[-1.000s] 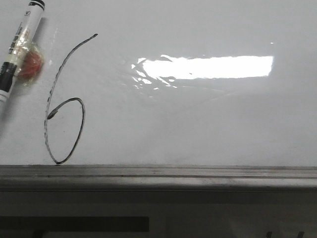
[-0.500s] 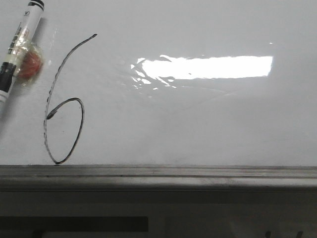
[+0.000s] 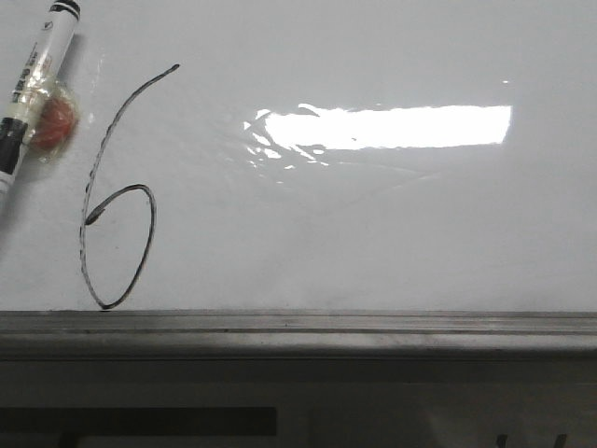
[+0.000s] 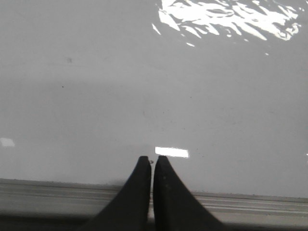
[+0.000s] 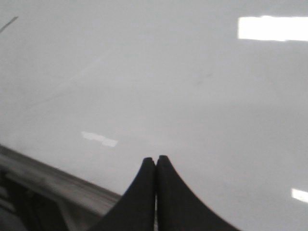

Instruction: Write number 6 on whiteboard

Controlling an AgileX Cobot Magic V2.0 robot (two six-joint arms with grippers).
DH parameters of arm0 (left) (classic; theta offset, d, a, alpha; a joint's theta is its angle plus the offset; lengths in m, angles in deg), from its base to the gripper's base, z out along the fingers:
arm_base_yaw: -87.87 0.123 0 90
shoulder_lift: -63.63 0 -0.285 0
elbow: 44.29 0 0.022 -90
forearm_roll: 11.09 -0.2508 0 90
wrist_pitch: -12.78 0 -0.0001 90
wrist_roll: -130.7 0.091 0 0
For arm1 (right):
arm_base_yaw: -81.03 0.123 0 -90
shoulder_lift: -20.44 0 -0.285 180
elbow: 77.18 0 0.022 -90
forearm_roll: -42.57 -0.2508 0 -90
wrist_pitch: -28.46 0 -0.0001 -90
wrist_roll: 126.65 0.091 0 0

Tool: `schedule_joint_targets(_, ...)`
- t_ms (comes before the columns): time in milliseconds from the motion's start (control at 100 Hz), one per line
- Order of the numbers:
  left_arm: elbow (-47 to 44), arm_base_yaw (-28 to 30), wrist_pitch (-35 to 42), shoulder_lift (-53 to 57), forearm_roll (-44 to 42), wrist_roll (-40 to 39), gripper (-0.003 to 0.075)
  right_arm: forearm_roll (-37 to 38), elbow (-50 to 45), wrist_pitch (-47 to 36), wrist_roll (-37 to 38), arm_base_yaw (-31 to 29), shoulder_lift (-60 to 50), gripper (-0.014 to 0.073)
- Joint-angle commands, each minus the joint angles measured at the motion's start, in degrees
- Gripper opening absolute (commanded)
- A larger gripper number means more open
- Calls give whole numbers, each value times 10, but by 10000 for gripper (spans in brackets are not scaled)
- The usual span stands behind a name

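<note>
The whiteboard [image 3: 373,233] fills the front view, the number 6 [image 3: 117,191] drawn at its left, a marker [image 3: 33,89] at upper left; left gripper [image 4: 152,161] and right gripper [image 5: 155,161] are both closed, holding nothing.

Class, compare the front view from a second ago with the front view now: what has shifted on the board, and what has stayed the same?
The marker pen has stayed in the same place on the board. The whole view, including the number 6 and the glare, has edged very slightly left. The 6 is unchanged in shape, complete on the whiteboard. Nothing was gripped or released; neither gripper appears in the front view.
</note>
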Motion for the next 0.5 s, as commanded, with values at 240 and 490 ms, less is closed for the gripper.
schedule_joint_targets(240,-26,3,21,18,-1,-5,-19,33,-14,20,2,-147,-39,-64)
schedule_joint_targets(490,-26,3,21,18,-1,-5,-19,38,-14,134,2,-255,-124,-64)
